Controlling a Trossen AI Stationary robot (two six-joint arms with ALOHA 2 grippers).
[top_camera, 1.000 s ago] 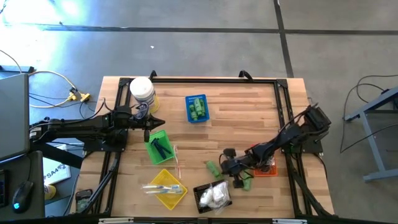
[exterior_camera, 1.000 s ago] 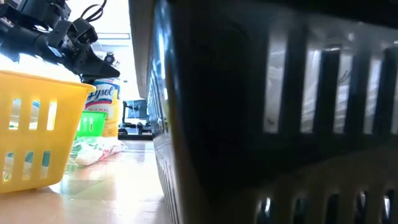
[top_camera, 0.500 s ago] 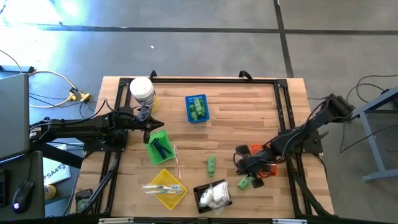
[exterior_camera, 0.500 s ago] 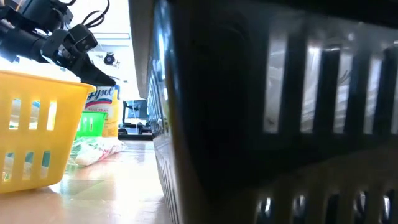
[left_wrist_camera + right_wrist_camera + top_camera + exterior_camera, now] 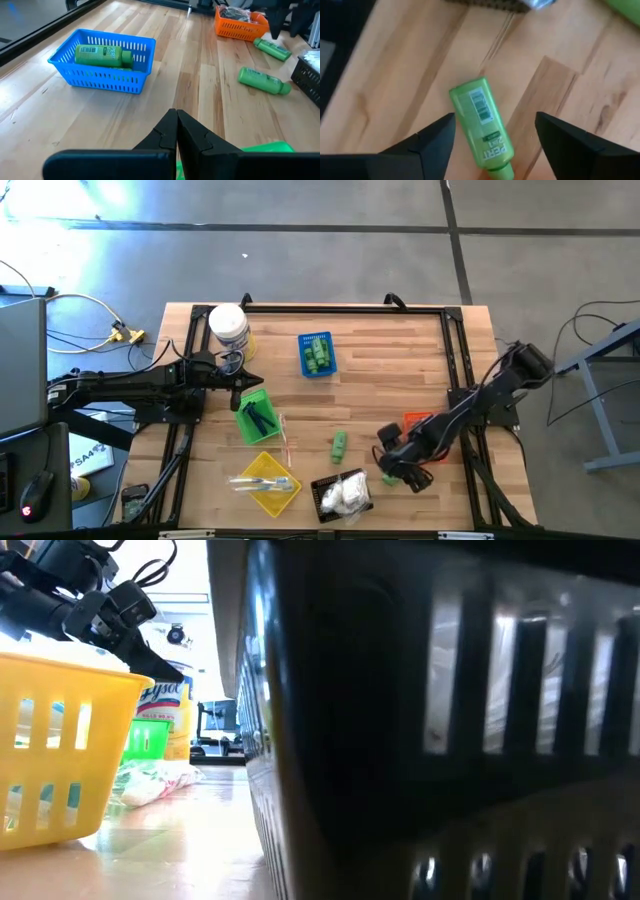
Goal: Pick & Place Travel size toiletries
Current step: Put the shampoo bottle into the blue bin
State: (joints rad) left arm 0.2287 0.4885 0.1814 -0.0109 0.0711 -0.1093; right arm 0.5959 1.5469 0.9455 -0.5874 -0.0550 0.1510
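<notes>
**Two bottles loose on the boards, sorting partly done**

My right gripper hangs at about five o'clock on the table, fingers spread wide and grasping nothing, poised over a green bottle that lies flat on the wood between them, untouched. A second green bottle lies near six o'clock, just toward the table's centre from the black basket. My left gripper waits at nine o'clock, fingers clenched on nothing, above the green basket.

By my reckoning the job is well under way: the blue basket near twelve o'clock already holds green bottles, the black basket holds white packets, the yellow basket at seven o'clock holds thin pale sticks, and the green basket holds small dark pieces. The orange basket holds something I cannot make out. Left to do, as I judge it: the two stray bottles, which likely belong with the others in blue.
</notes>
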